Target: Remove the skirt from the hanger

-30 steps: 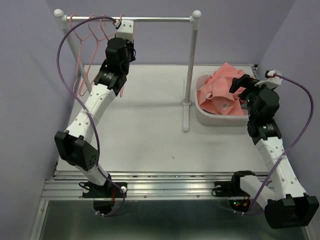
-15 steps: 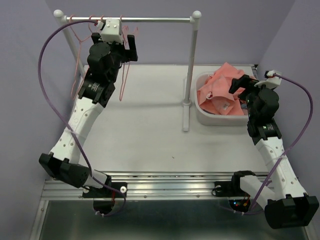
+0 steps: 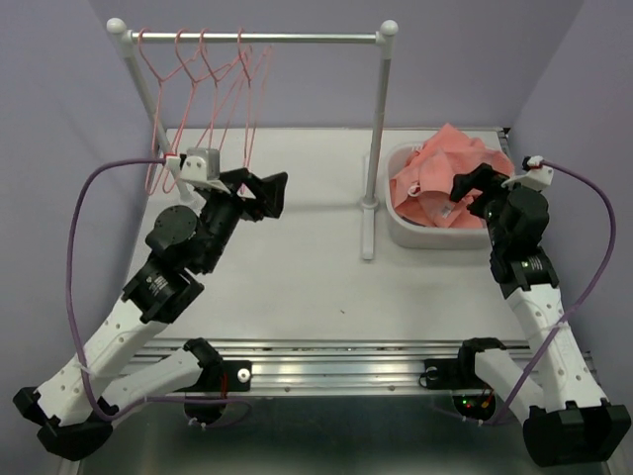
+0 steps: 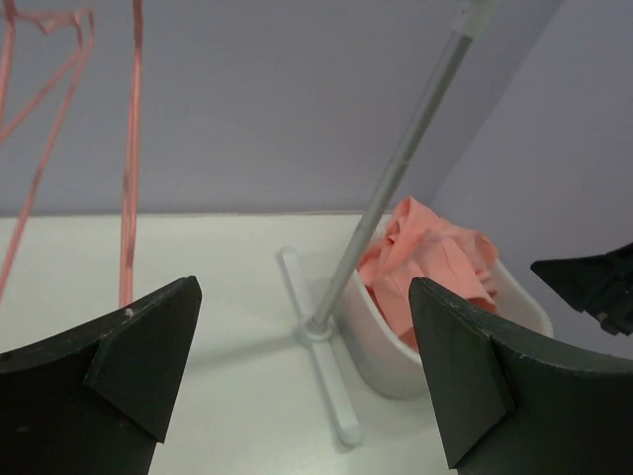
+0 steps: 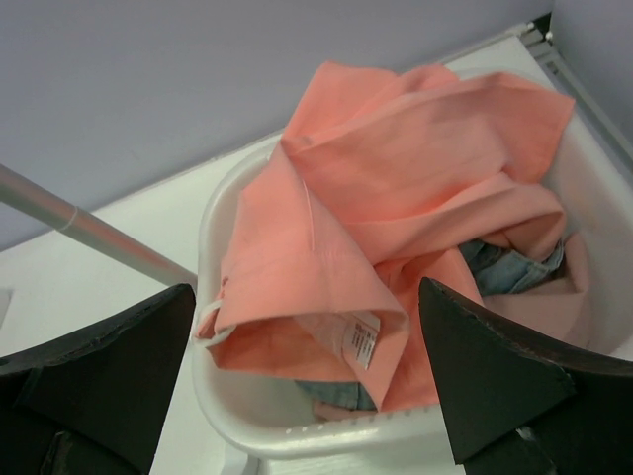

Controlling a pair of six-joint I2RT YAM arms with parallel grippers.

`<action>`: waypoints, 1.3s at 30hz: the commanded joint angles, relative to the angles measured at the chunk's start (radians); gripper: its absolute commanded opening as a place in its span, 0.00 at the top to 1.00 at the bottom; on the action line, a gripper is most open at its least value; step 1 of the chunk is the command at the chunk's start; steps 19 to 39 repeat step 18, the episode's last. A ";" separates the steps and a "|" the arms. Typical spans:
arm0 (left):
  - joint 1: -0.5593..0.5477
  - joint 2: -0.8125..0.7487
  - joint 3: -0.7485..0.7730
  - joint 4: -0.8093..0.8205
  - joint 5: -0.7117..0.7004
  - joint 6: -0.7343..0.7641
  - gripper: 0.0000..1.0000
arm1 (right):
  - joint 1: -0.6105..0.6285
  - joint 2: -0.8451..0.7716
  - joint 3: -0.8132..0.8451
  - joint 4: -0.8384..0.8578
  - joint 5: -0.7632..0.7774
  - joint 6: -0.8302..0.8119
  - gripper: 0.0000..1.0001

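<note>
The salmon-pink skirt [image 3: 445,168] lies crumpled in the white basket [image 3: 415,236] at the right, off any hanger. Several bare pink wire hangers [image 3: 203,74] hang at the left end of the rail [image 3: 307,39]. My left gripper [image 3: 267,193] is open and empty, high over the table, level with the hangers. In the left wrist view its gripper [image 4: 302,297] frames the rack foot, with hangers to the left and the skirt [image 4: 425,257] beyond. My right gripper [image 3: 473,188] hovers open at the basket. In the right wrist view that gripper [image 5: 305,292] is above the skirt [image 5: 396,168], apart from it.
The rack's right post [image 3: 379,139] and its foot [image 4: 321,366] stand just left of the basket [image 5: 213,208]. Blue denim [image 5: 504,267] shows under the skirt. Purple walls close in the back and both sides.
My left gripper opened, let go at the rail and drew back toward the near side of the table. The hangers now hang free. My right arm barely shifted.
</note>
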 commanded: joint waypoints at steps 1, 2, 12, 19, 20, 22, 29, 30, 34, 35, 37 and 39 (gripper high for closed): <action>-0.067 -0.042 -0.201 0.015 -0.008 -0.141 0.01 | 0.001 -0.042 -0.082 -0.060 -0.054 0.071 0.00; -0.093 -0.051 -0.229 0.009 -0.015 -0.156 0.01 | 0.001 -0.047 -0.102 -0.060 -0.056 0.076 0.00; -0.110 -0.108 -0.396 -0.002 -0.053 -0.235 0.01 | 0.001 -0.102 -0.174 -0.117 -0.048 0.076 0.00; -0.110 -0.096 -0.410 -0.005 -0.087 -0.233 0.01 | 0.001 -0.142 -0.165 -0.117 -0.045 0.076 0.00; -0.110 -0.096 -0.410 -0.005 -0.087 -0.233 0.01 | 0.001 -0.142 -0.165 -0.117 -0.045 0.076 0.00; -0.110 -0.096 -0.410 -0.005 -0.087 -0.233 0.01 | 0.001 -0.142 -0.165 -0.117 -0.045 0.076 0.00; -0.110 -0.096 -0.410 -0.005 -0.087 -0.233 0.01 | 0.001 -0.142 -0.165 -0.117 -0.045 0.076 0.00; -0.110 -0.096 -0.410 -0.005 -0.087 -0.233 0.01 | 0.001 -0.142 -0.165 -0.117 -0.045 0.076 0.00; -0.110 -0.096 -0.410 -0.005 -0.087 -0.233 0.01 | 0.001 -0.142 -0.165 -0.117 -0.045 0.076 0.00; -0.110 -0.096 -0.410 -0.005 -0.087 -0.233 0.01 | 0.001 -0.142 -0.165 -0.117 -0.045 0.076 0.00; -0.110 -0.096 -0.410 -0.005 -0.087 -0.233 0.01 | 0.001 -0.142 -0.165 -0.117 -0.045 0.076 0.00; -0.110 -0.096 -0.410 -0.005 -0.087 -0.233 0.01 | 0.001 -0.142 -0.165 -0.117 -0.045 0.076 0.00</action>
